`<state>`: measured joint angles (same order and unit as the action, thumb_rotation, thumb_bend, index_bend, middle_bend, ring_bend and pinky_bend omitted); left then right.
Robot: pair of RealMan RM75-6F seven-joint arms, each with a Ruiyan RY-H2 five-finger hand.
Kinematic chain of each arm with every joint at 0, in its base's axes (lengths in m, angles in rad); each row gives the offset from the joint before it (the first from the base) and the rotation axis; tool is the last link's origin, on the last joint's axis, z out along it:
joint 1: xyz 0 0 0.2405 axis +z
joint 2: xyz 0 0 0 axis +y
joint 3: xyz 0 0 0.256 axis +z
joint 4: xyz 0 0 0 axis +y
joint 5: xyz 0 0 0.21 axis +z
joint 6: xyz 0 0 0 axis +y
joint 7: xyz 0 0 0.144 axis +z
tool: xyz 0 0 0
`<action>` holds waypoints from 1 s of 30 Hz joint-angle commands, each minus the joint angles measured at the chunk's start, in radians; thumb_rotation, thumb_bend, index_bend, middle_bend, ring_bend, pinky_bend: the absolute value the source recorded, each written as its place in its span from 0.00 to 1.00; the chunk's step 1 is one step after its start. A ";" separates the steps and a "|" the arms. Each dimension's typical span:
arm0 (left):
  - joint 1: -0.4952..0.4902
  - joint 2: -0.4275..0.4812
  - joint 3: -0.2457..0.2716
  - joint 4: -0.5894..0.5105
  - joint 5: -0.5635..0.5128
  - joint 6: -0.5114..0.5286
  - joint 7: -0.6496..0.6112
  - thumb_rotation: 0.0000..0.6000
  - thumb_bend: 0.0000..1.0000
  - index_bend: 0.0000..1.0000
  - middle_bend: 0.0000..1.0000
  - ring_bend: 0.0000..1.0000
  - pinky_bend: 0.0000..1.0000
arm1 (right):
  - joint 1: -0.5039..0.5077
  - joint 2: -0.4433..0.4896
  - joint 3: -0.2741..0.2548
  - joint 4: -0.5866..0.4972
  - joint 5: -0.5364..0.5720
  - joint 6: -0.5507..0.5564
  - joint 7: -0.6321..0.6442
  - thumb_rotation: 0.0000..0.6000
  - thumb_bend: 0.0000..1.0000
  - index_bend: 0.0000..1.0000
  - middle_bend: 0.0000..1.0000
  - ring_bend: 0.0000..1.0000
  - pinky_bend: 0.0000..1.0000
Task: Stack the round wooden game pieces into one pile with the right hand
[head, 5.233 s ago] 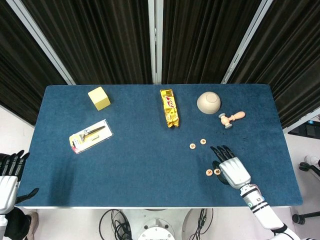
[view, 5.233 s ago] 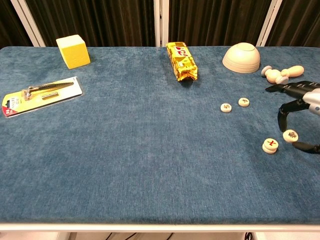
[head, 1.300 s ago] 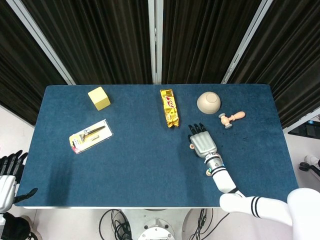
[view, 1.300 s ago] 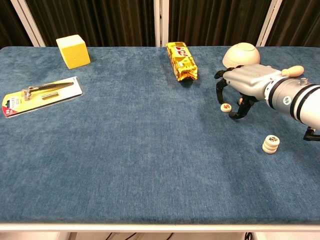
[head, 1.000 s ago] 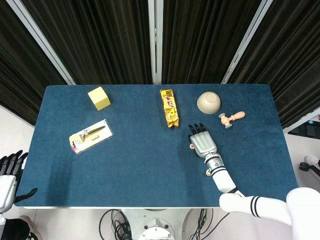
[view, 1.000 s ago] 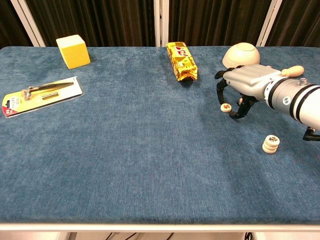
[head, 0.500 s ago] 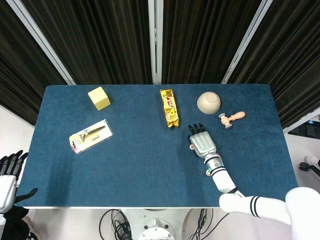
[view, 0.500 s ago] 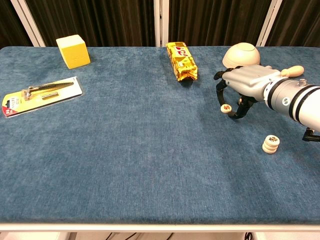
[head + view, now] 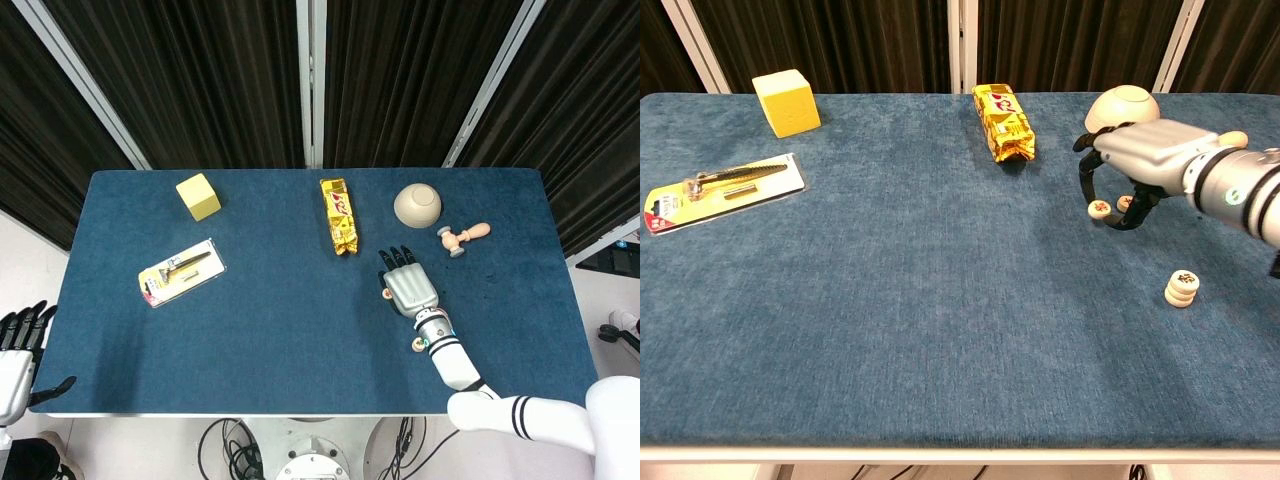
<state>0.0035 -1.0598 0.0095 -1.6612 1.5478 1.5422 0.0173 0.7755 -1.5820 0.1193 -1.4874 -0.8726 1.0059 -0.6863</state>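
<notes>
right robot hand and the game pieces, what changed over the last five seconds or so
The right robot hand left the near-right spot, where three pieces now form a small pile, and moved up-table over the two loose pieces. Whether it grips one is unclear. Bowl, snack pack, yellow block, razor pack stayed put.

**Round wooden game pieces near the wooden bowl**

A pile [image 9: 1181,289] of pale, round wooden discs stands upright on the blue cloth, well in front of the bowl [image 9: 1121,108] and slightly to its right. It looks about three discs high; the top face carries a dark mark. Two more discs are just in front of the bowl: one piece [image 9: 1099,208], with a reddish mark, and a second piece [image 9: 1125,203] just beside it, to its right, partly hidden.
</notes>
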 commanded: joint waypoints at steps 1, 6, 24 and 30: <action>0.000 0.000 0.000 -0.001 0.001 0.000 0.001 1.00 0.08 0.03 0.00 0.00 0.00 | -0.029 0.062 -0.021 -0.071 -0.049 0.030 0.025 1.00 0.31 0.52 0.08 0.00 0.00; -0.001 -0.001 0.001 -0.004 0.001 -0.001 0.006 1.00 0.08 0.03 0.00 0.00 0.00 | -0.072 0.134 -0.060 -0.154 -0.126 0.068 0.058 1.00 0.31 0.52 0.09 0.00 0.00; -0.002 -0.004 0.003 -0.008 0.003 -0.005 0.019 1.00 0.08 0.03 0.00 0.00 0.00 | -0.204 0.236 -0.196 -0.259 -0.348 0.129 0.133 1.00 0.31 0.53 0.09 0.00 0.00; -0.001 -0.003 0.003 -0.009 0.003 -0.002 0.019 1.00 0.08 0.03 0.00 0.00 0.00 | -0.239 0.242 -0.210 -0.260 -0.382 0.148 0.141 1.00 0.31 0.53 0.09 0.00 0.00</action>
<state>0.0022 -1.0633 0.0126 -1.6700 1.5509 1.5403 0.0366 0.5437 -1.3420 -0.0866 -1.7473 -1.2473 1.1483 -0.5464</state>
